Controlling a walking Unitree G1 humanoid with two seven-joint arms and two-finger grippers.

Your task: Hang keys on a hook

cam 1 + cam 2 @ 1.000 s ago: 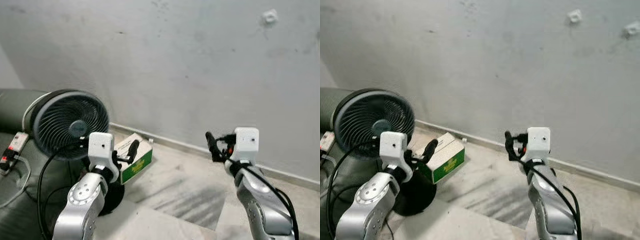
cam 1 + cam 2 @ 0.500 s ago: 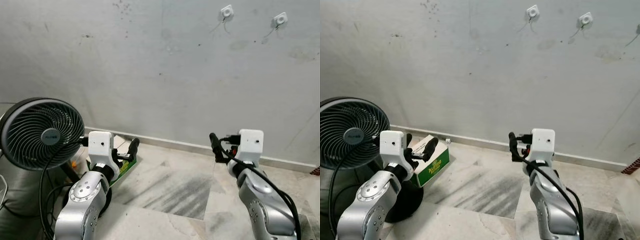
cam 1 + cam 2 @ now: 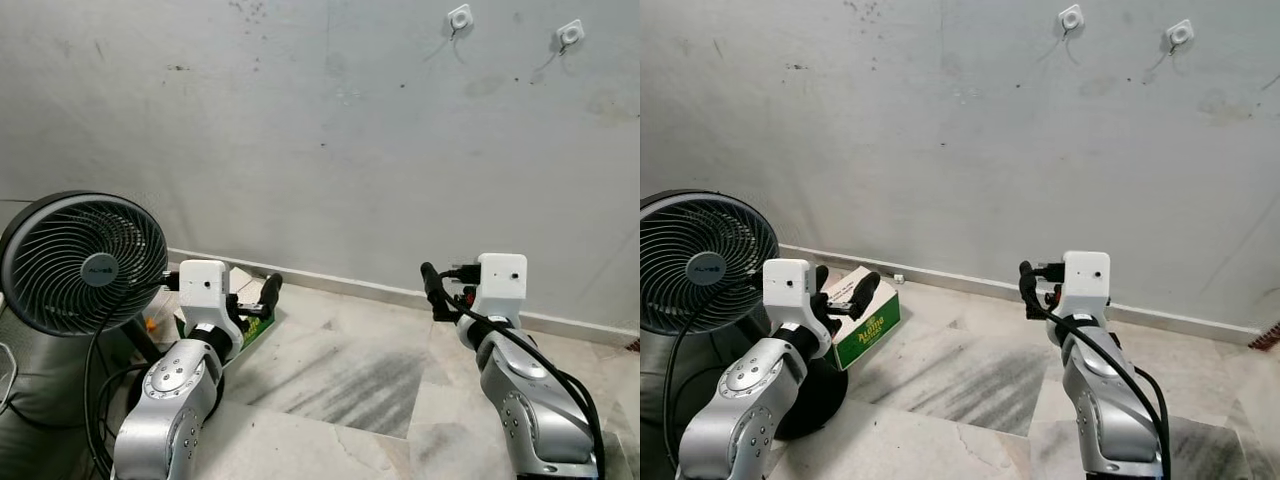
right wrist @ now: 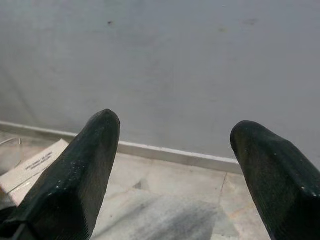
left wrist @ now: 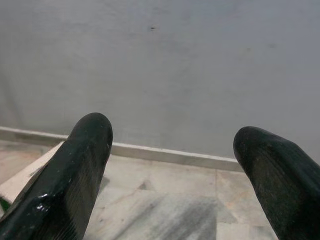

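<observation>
Two white hooks, one [image 3: 459,17] to the left of the other [image 3: 570,33], are stuck high on the grey wall, above and beyond my right arm. No keys can be made out in any view. My left gripper [image 3: 262,296] is held out low toward the wall, open and with nothing between its fingers [image 5: 75,165]. My right gripper [image 3: 433,285] is held out at about the same height, also open and holding nothing, its fingers [image 4: 85,165] pointing at the bare wall and skirting.
A black round fan [image 3: 85,262] stands on the floor at the left, its cable trailing down. A green and white box [image 3: 868,318] lies beside it near the skirting. The marble floor [image 3: 350,380] runs to the wall.
The view has swung to the right, bringing the second hook into the left eye's sight and shifting the fan leftward. Both arms keep the same pose, grippers still open.
</observation>
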